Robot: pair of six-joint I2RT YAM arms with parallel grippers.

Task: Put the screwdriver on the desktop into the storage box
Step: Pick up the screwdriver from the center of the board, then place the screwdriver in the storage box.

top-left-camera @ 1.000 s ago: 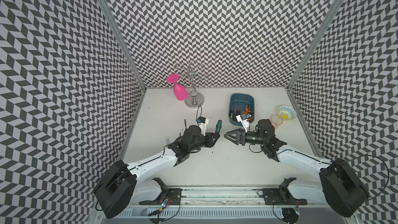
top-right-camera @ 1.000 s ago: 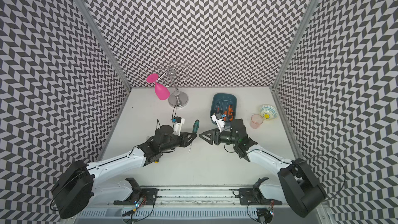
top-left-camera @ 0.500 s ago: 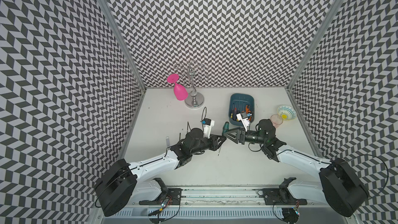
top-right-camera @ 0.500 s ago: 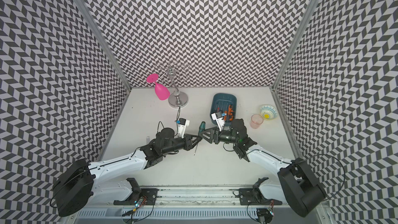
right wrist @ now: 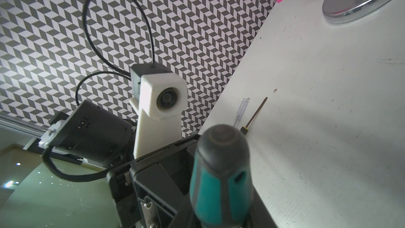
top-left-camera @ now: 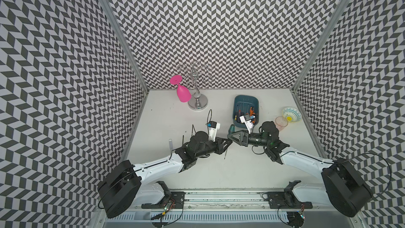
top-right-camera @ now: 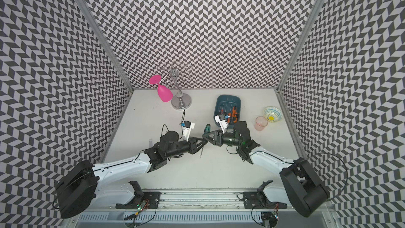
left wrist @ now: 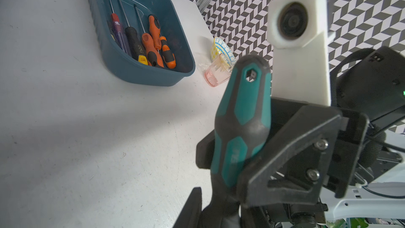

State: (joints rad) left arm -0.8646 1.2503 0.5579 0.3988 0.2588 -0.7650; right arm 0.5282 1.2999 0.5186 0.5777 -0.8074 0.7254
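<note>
A screwdriver (top-left-camera: pixel 231 129) with a teal and black handle hangs upright well above the white desktop (top-left-camera: pixel 219 172), between both arms, with its tip (top-right-camera: pixel 200 156) pointing down. My left gripper (top-left-camera: pixel 227 144) is shut on its lower end, close below in the left wrist view (left wrist: pixel 219 213). My right gripper (top-left-camera: pixel 230 137) is closing on the handle (left wrist: pixel 243 110), and its black finger (left wrist: pixel 291 145) crosses in front. The handle (right wrist: pixel 219 172) also fills the right wrist view. The dark teal storage box (top-left-camera: pixel 256 101) lies just behind the right gripper and holds several screwdrivers (left wrist: pixel 151 47).
A pink goblet (top-left-camera: pixel 183 93) hangs on a chrome rack (top-left-camera: pixel 198 104) at the back left. A pink cup (top-left-camera: pixel 281 123) and a patterned bowl (top-left-camera: pixel 291 114) sit right of the box. A clear-handled screwdriver (right wrist: pixel 241 110) and a dark one (right wrist: pixel 255 115) lie on the desktop's left side.
My left arm carried the screwdriver rightward to the right gripper. The right gripper, open a second ago, is closing on the handle.
</note>
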